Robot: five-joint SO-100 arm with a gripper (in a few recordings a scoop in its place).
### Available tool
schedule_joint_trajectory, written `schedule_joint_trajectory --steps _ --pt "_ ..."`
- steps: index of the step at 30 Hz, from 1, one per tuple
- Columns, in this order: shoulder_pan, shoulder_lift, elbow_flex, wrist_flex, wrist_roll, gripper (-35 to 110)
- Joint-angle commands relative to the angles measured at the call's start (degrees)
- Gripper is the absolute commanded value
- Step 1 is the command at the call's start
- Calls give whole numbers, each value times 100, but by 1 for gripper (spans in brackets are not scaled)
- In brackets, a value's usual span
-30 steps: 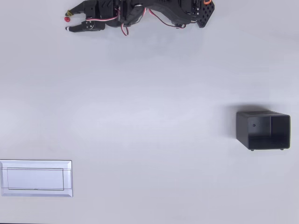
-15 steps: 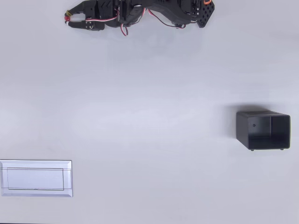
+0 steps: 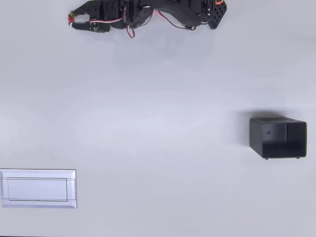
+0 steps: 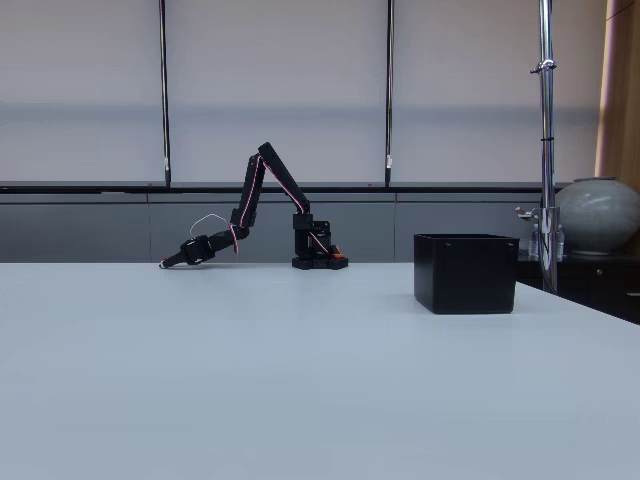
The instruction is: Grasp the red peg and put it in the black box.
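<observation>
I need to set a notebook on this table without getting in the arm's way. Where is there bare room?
The wide middle of the table is bare, bordered by the white tray at lower left and the black box at right. Avoid the top edge: the end effector sits there, shut on the red peg.

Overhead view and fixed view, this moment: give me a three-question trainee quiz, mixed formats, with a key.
1. True or false: the tiny red peg lies inside the small rectangular black plastic box.
2. In the overhead view, the flat white rectangular tray sits at: A) lower left B) upper right C) centre.
3. Fill in: the two-finger gripper is closed on the ____.

Key: 1 false, it sits between the fingertips at the upper left; 2 A; 3 red peg.
</observation>
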Motion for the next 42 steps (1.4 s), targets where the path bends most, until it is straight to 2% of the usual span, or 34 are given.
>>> schedule_joint_trajectory --steps 1,4,9,16,26,42 --pt "-202 -475 -571 -1389 -176 0" --pt "-369 -1151 -1116 -1345 -176 0" --pt "-853 -2909 -1740 -132 -334 0" --pt "-1890 -4087 -2795 -624 -360 0" --pt "-4192 -5273 -3015 483 -615 0" --pt "-8385 -6082 -3173 1011 -457 0"
